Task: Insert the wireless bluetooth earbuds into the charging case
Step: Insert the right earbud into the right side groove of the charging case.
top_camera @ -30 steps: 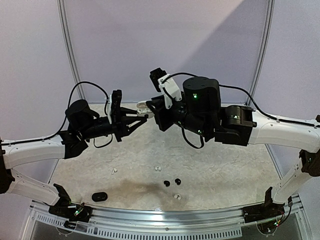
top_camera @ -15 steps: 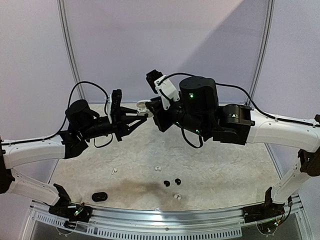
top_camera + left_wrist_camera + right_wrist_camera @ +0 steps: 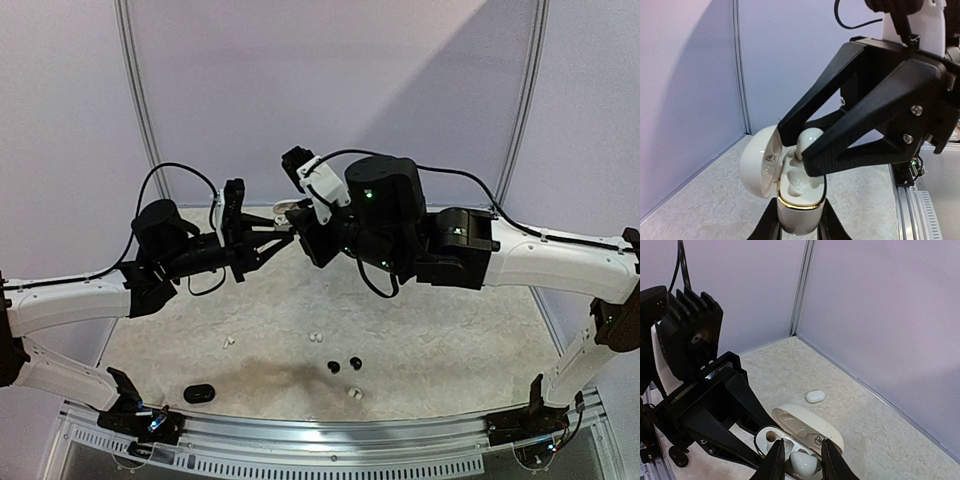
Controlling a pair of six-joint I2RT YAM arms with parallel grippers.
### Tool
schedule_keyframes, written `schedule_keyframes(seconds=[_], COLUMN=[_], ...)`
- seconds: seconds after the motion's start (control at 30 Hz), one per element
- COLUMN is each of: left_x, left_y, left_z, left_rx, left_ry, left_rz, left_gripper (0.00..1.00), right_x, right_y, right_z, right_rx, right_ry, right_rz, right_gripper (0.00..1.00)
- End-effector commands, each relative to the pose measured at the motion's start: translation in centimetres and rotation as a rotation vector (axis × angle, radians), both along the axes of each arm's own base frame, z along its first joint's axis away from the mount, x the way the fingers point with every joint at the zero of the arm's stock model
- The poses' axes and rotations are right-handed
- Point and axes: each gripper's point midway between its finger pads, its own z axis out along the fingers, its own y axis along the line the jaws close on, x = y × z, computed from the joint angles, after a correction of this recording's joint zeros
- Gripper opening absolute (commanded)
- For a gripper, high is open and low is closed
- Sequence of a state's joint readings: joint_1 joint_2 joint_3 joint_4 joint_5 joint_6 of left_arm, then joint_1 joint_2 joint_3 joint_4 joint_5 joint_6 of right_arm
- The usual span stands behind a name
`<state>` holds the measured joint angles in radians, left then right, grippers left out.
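Observation:
My left gripper (image 3: 799, 226) is shut on the body of a white charging case (image 3: 799, 202) with a gold rim. It holds the case upright in the air with the lid (image 3: 759, 161) open. The case also shows in the top view (image 3: 284, 210) and the right wrist view (image 3: 807, 427). My right gripper (image 3: 801, 454) is opening to let go of a white earbud (image 3: 803, 463) that sits in the open case. In the left wrist view the earbud (image 3: 810, 138) has its lower end at the far socket. The other socket (image 3: 771, 436) looks empty.
On the table lie white buds (image 3: 316, 336) (image 3: 228, 342) (image 3: 352, 393), two black buds (image 3: 333, 367) (image 3: 355, 361) and a black case (image 3: 200, 392) near the front left. A closed white case (image 3: 815, 396) lies near the back wall.
My right arm has shifted left toward the case held by my left gripper, carrying the earbud. The left arm has stayed still.

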<state>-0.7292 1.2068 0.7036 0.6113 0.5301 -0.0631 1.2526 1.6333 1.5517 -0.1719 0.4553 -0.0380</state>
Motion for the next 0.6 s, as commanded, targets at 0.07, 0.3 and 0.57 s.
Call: schedule_keyframes(seconds=[0.07, 0.3, 0.57], left_x=[-1.0, -0.9, -0.1], left_y=[-0.1, -0.1, 0.2], left_z=[2.3, 2.0, 1.4], left_rx=[-0.068, -0.073, -0.077], left_ry=[-0.064, -0.013, 0.085], left_rz=[-0.027, -0.028, 0.009], left_gripper=[0.00, 0.00, 0.00], right_x=[0.3, 0.5, -2.6], right_y=[-0.2, -1.3, -2.1], right_z=[-3.5, -1.5, 4.8], right_rx=[-0.112, -0.043, 0.148], right_ry=[0.039, 0.053, 0.081], right_rz=[-0.037, -0.085, 0.078], right_gripper=[0.30, 0.40, 0.66])
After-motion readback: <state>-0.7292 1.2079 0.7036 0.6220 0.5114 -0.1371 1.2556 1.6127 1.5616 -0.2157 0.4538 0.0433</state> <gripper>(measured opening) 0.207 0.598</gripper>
